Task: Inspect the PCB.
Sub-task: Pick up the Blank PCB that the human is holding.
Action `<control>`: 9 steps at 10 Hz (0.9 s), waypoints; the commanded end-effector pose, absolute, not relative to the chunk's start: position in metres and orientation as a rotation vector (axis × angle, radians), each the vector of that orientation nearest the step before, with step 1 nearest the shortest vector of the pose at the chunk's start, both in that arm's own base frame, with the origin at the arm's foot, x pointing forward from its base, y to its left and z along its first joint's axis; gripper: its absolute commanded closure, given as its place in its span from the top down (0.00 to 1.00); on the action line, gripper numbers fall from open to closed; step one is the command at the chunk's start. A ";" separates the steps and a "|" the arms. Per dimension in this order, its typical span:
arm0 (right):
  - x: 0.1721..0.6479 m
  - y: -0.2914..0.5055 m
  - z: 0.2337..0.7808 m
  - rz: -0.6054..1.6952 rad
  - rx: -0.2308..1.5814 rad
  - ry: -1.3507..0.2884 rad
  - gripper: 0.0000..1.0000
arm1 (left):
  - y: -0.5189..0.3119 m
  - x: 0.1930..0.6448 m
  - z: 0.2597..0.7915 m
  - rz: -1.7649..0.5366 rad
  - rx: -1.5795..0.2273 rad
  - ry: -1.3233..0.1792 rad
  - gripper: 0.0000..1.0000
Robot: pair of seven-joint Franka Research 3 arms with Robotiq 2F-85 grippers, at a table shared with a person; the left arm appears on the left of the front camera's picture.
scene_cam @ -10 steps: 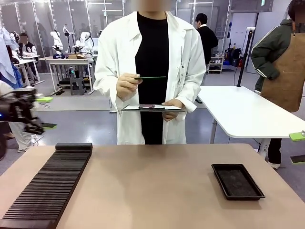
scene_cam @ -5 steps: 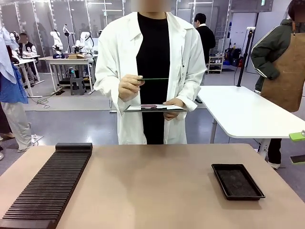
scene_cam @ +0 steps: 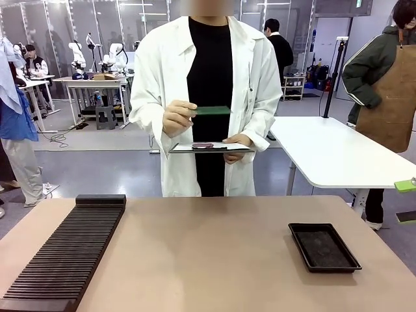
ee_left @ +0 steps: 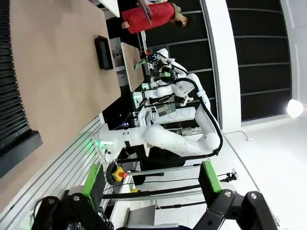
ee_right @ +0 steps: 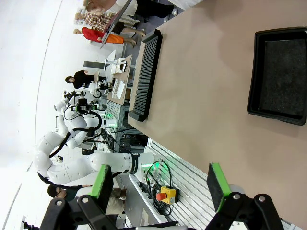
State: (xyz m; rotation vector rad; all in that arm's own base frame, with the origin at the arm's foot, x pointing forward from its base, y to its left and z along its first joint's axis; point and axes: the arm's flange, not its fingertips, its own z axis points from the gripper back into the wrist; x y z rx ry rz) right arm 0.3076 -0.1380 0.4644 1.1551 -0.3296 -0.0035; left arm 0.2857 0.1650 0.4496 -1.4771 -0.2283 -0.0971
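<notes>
Across the table, a person in a white coat holds the PCB (scene_cam: 212, 110), a thin green board, level at chest height in one hand (scene_cam: 177, 117). Its face is tipped slightly toward me. The other hand (scene_cam: 235, 143) carries a grey clipboard (scene_cam: 209, 148) just below it. My left gripper (ee_left: 149, 179) is open with nothing between its green pads, raised well off the table. My right gripper (ee_right: 159, 184) is also open and empty, looking mostly level across the table. Both are far from the PCB.
A black slotted rack (scene_cam: 65, 253) lies along the table's left side, also seen as the rack (ee_right: 146, 72). A shallow black tray (scene_cam: 324, 247) sits at the right, also seen as the tray (ee_right: 280, 74). A white table (scene_cam: 338, 156) and other people stand behind.
The person has tilted the PCB from edge-on to showing its green face. The left gripper, blurred at the front view's left edge a second ago, has moved out of that view.
</notes>
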 end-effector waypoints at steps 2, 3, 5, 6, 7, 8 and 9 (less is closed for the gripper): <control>0.307 -0.140 0.465 0.016 1.159 -0.336 1.00 | 0.165 0.281 0.453 -0.095 -1.468 -0.217 1.00; 0.307 -0.140 0.465 0.016 1.159 -0.336 1.00 | 0.165 0.281 0.453 -0.095 -1.468 -0.217 1.00; 0.307 -0.140 0.465 0.016 1.159 -0.336 1.00 | 0.165 0.281 0.453 -0.095 -1.468 -0.217 1.00; 0.307 -0.140 0.465 0.016 1.159 -0.336 1.00 | 0.165 0.281 0.453 -0.095 -1.468 -0.217 1.00; 0.307 -0.140 0.465 0.016 1.159 -0.336 1.00 | 0.165 0.281 0.453 -0.095 -1.468 -0.217 1.00; 0.307 -0.140 0.465 0.016 1.159 -0.336 1.00 | 0.165 0.281 0.453 -0.095 -1.468 -0.217 1.00; 0.307 -0.140 0.465 0.016 1.159 -0.336 1.00 | 0.165 0.281 0.453 -0.095 -1.468 -0.217 1.00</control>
